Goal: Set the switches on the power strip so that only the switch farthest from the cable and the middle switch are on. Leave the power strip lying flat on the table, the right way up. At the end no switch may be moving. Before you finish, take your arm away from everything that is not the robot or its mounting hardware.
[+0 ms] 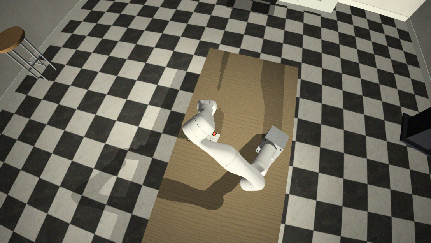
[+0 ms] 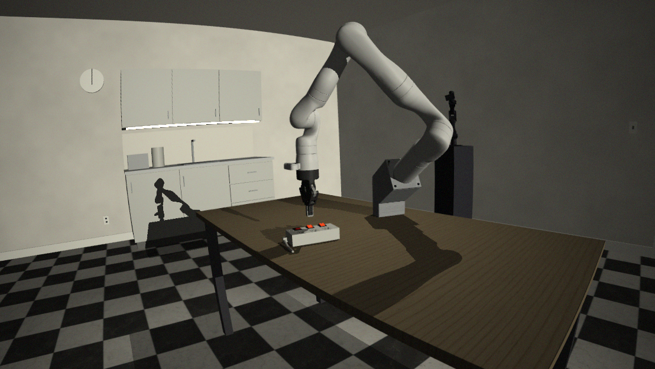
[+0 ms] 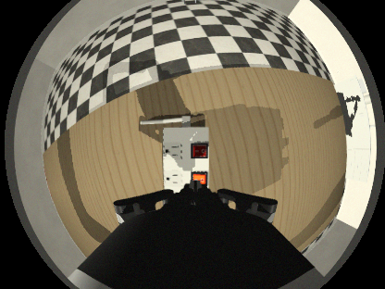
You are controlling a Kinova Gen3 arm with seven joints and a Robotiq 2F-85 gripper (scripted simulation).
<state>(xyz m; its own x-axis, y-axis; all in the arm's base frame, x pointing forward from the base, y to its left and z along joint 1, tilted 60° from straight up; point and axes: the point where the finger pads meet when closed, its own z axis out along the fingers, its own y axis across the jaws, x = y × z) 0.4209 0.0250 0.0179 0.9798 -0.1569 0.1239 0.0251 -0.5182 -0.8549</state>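
The white power strip (image 2: pixel 312 234) lies flat near the table's left edge, its cable stub (image 2: pixel 288 247) at the left end. It has three red switches. The one nearest the cable (image 2: pixel 297 227) looks dark. The middle one (image 2: pixel 310 226) and the farthest one (image 2: pixel 321 224) glow bright orange. My gripper (image 2: pixel 310 211) is shut and empty. It points straight down and hangs a little above the middle switch, apart from it. In the wrist view the dark switch (image 3: pixel 199 150) and the lit middle switch (image 3: pixel 199 178) show ahead of the fingertips (image 3: pixel 196 189). From above the arm hides most of the strip; one lit switch (image 1: pixel 214 134) shows.
The arm's grey base block (image 2: pixel 389 187) stands on the table behind the strip. The table's left edge (image 2: pixel 256 258) runs close to the strip. A black pedestal (image 2: pixel 453 178) stands beyond the table, and a stool (image 1: pixel 12 39) stands far off on the floor.
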